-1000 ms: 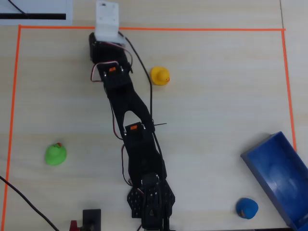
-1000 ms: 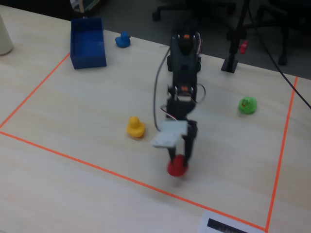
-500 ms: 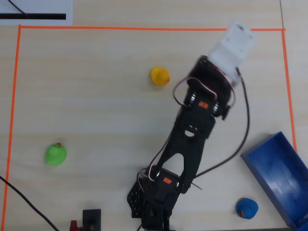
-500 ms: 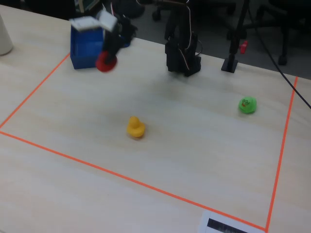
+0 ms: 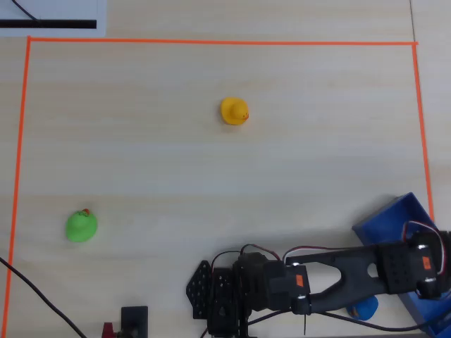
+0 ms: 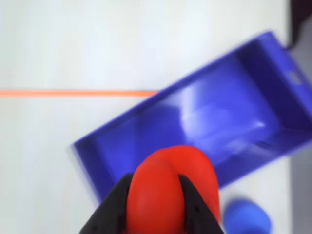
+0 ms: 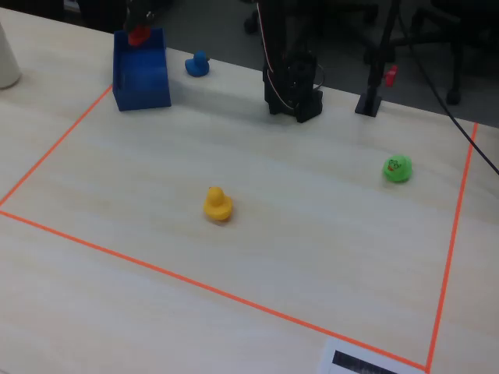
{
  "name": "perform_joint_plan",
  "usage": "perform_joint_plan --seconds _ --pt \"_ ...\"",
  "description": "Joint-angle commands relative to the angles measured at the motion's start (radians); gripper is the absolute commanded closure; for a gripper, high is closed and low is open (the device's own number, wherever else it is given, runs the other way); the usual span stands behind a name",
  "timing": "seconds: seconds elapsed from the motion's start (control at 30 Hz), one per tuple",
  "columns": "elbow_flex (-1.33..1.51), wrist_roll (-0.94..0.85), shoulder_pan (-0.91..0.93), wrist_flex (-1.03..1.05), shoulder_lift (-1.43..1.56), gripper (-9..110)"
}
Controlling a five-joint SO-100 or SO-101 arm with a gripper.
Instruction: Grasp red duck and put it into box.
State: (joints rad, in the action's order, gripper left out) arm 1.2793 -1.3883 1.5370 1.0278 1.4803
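Note:
The red duck is glossy and rounded, clamped between my black fingers at the bottom of the wrist view. My gripper is shut on it and holds it above the near wall of the box, an open blue tray with a shiny inside. In the fixed view the red duck hangs over the far end of the box at the top left. In the overhead view the arm covers the duck; only part of the box shows at the lower right.
A blue duck lies just beside the box, also in the wrist view. A yellow duck sits mid-table and a green duck at the left. Orange tape frames the work area. The arm base stands at the near edge.

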Motion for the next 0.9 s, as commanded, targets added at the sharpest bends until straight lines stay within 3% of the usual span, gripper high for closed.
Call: perform_joint_plan --seconds 0.0,0.4,0.6,0.87 --pt "-0.086 -0.014 0.029 -0.044 -0.081 101" --pt "-0.086 -0.026 0.009 -0.086 -0.255 101" --pt "-0.123 -0.049 -0.017 -0.017 -0.249 78" --pt "-0.152 -0.014 -0.051 -0.031 -0.187 75"
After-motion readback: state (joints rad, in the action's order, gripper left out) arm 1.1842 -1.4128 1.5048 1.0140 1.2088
